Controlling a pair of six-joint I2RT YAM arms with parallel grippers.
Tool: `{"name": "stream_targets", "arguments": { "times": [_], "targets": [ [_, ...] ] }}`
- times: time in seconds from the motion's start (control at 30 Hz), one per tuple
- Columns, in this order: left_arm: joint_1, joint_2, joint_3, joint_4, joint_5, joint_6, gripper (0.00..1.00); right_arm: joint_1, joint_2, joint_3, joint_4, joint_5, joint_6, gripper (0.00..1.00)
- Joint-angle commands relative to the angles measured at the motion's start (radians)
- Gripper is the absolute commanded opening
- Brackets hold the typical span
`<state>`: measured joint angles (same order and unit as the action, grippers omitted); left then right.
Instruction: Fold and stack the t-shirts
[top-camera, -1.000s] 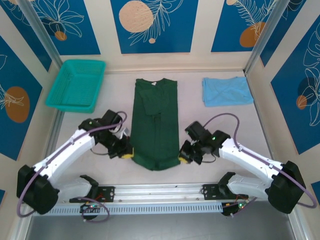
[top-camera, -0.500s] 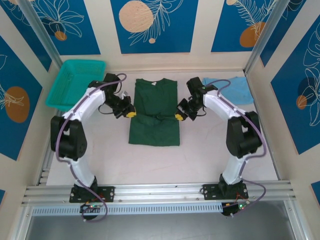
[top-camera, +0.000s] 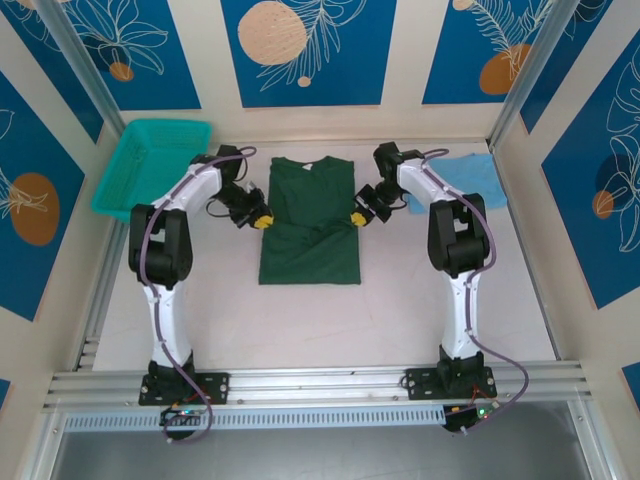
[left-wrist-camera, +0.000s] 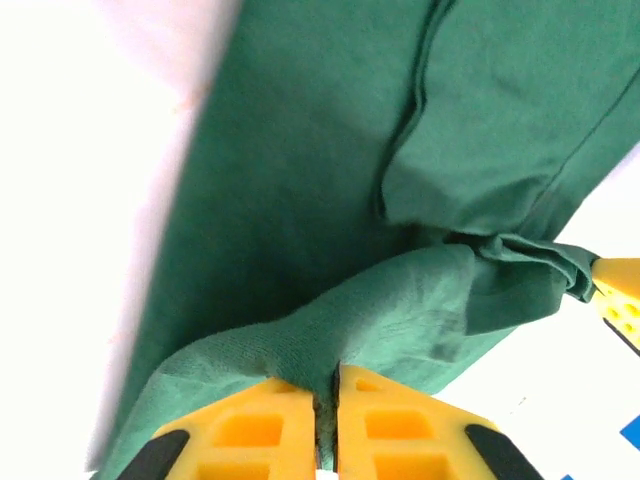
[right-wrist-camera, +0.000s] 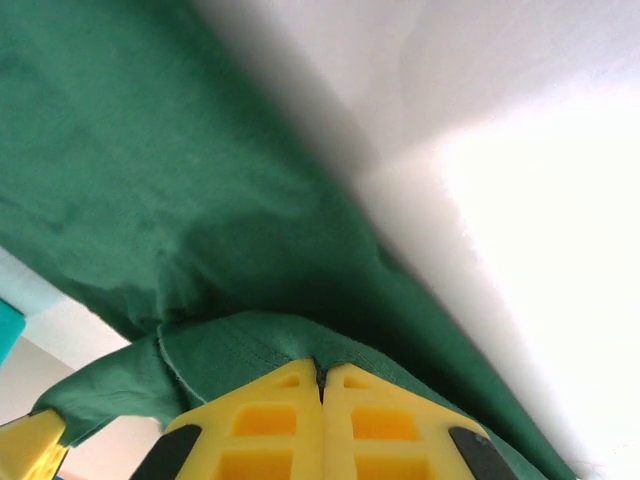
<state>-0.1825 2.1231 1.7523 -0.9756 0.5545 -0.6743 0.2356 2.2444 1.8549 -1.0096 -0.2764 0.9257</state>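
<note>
The dark green t-shirt (top-camera: 310, 250) lies in the middle of the table, its near part doubled over toward the collar. My left gripper (top-camera: 262, 221) pinches the folded-over hem at the shirt's left edge, and the left wrist view shows the yellow fingers (left-wrist-camera: 250, 430) shut on a ridge of green cloth (left-wrist-camera: 300, 180). My right gripper (top-camera: 358, 219) holds the same hem at the right edge, jaws shut on green cloth (right-wrist-camera: 120, 160) in the right wrist view. The light blue t-shirt (top-camera: 482, 180) lies folded at the far right, partly behind the right arm.
A teal mesh basket (top-camera: 150, 165) stands at the far left, close to the left arm's elbow. Patterned walls close in the table on three sides. Bare white tabletop (top-camera: 320, 330) stretches between the shirt and the arm bases.
Both grippers carried the green shirt's near hem away from the bases toward the collar, folding the shirt in half. In the last half second they moved slightly farther up.
</note>
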Motion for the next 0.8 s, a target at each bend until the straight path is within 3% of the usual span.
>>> {"name": "stream_targets", "arguments": {
  "times": [0.0,0.1,0.17,0.27,0.4,0.53,0.63,0.77],
  "targets": [
    [0.023,0.038,0.062,0.021,-0.017,-0.041,0.27,-0.013,0.047,0.084,-0.075,-0.034,-0.003,0.11],
    [0.031,0.034,0.117,0.028,-0.026,-0.063,0.42,-0.039,0.034,0.095,-0.093,-0.034,0.034,0.35],
    [0.034,0.004,0.143,0.030,-0.049,-0.063,0.61,-0.050,-0.040,0.035,-0.064,0.004,0.063,0.43],
    [0.028,-0.076,0.122,0.038,-0.090,-0.037,0.66,-0.055,-0.203,-0.123,0.030,0.046,0.115,0.47],
    [-0.021,-0.227,-0.048,0.089,-0.108,-0.010,0.64,0.006,-0.399,-0.364,0.152,0.045,0.110,0.46],
    [-0.137,-0.332,-0.255,0.165,-0.080,0.022,0.47,0.122,-0.557,-0.602,0.297,0.069,0.130,0.39],
    [-0.217,-0.319,-0.347,0.216,-0.057,0.022,0.38,0.174,-0.555,-0.700,0.389,0.025,0.176,0.35],
    [-0.283,-0.280,-0.423,0.245,-0.145,0.075,0.36,0.232,-0.462,-0.726,0.453,0.014,0.154,0.27]
  ]
}}
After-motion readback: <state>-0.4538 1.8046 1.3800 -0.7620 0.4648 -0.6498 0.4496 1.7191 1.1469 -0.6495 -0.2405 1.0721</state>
